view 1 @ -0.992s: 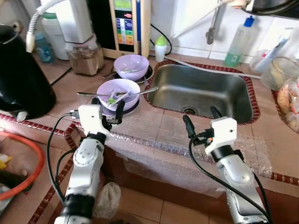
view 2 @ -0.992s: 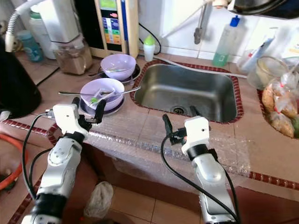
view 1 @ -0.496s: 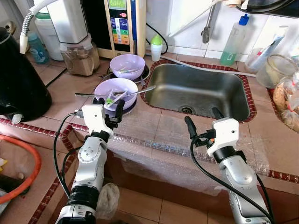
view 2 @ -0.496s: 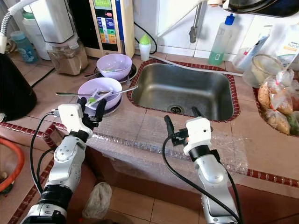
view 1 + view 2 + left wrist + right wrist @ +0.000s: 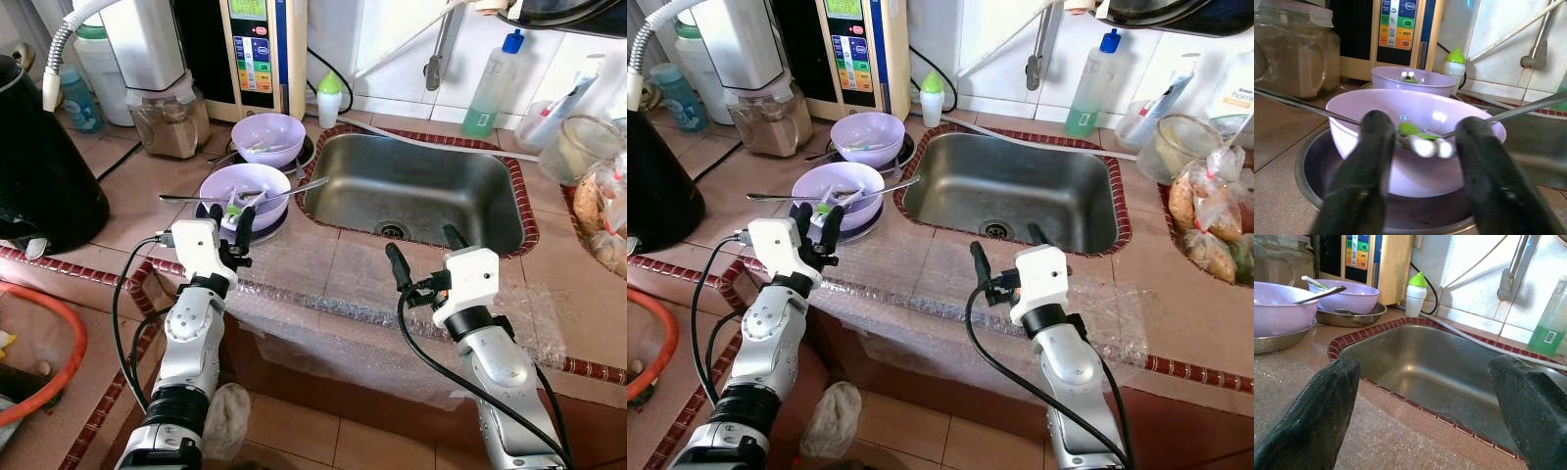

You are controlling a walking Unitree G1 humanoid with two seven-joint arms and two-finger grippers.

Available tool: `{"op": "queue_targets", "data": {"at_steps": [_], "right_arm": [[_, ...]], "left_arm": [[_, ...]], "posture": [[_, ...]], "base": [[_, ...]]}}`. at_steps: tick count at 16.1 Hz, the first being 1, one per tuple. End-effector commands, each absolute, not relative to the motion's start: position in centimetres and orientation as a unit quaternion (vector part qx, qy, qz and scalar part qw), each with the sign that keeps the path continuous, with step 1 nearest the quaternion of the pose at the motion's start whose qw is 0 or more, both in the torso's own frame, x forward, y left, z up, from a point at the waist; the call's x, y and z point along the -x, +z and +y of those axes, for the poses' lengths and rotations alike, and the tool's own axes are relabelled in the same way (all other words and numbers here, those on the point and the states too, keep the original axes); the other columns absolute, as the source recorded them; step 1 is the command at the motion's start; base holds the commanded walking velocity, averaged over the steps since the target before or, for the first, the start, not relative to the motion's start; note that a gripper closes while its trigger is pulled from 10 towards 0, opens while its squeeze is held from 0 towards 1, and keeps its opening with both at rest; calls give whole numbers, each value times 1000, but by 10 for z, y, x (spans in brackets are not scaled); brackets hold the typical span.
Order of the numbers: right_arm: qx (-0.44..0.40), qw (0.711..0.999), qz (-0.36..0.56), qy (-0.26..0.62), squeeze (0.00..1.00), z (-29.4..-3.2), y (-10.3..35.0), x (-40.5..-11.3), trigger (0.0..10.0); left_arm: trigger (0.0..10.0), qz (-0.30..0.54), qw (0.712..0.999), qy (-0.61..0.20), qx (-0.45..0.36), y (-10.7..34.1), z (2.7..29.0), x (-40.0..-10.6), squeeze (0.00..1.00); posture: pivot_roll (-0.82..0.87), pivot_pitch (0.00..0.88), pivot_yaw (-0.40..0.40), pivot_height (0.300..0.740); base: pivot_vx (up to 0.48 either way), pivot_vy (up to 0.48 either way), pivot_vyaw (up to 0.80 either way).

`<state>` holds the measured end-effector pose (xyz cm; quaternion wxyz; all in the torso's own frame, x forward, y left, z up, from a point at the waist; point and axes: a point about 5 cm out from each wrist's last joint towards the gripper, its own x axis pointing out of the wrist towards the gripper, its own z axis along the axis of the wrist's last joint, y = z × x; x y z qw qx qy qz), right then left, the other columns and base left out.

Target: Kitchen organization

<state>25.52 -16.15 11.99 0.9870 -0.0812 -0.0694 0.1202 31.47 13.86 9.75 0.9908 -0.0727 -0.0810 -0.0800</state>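
Observation:
A lilac bowl [image 5: 245, 184] sits on a steel plate [image 5: 271, 228] at the counter's front, left of the sink [image 5: 411, 191]. Two long metal spoons [image 5: 302, 188] and a green-handled utensil lie across it. A second lilac bowl [image 5: 272, 137] with utensils stands on another plate behind it. My left gripper [image 5: 223, 215] is open just in front of the near bowl [image 5: 1415, 132], its fingers [image 5: 1369, 161] level with the bowl's wall and apart from it. Open and empty, my right gripper [image 5: 423, 250] hovers over the counter in front of the sink [image 5: 1449, 382].
A black kettle [image 5: 44, 166] stands at the left. A water purifier [image 5: 260, 49], a brown-powder jar [image 5: 167, 122], a green-capped bottle [image 5: 329, 100] and a soap bottle [image 5: 495, 83] line the back. Bagged food [image 5: 602, 211] lies at the right. Bubble wrap [image 5: 392, 304] covers the counter edge.
The view has shifted a little. My left gripper has crept slightly closer to the near bowl. The right gripper has hardly moved.

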Motion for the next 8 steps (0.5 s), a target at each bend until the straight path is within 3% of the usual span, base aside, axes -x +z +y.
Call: {"op": "queue_targets", "data": {"at_steps": [1,8], "right_arm": [[83,986,-77,123,0,-160,124,-258,10000],[87,986,-81,116,0,-162,125,-260,10000]], "left_arm": [[0,-79,991,-87,66,97,138,-316,0],[0,-85,991,-84,62,99,141,-317,0]], "posture": [[-106,0,26,740],[-110,0,27,740]], "base": [[0,0,0],[0,0,0]]}}
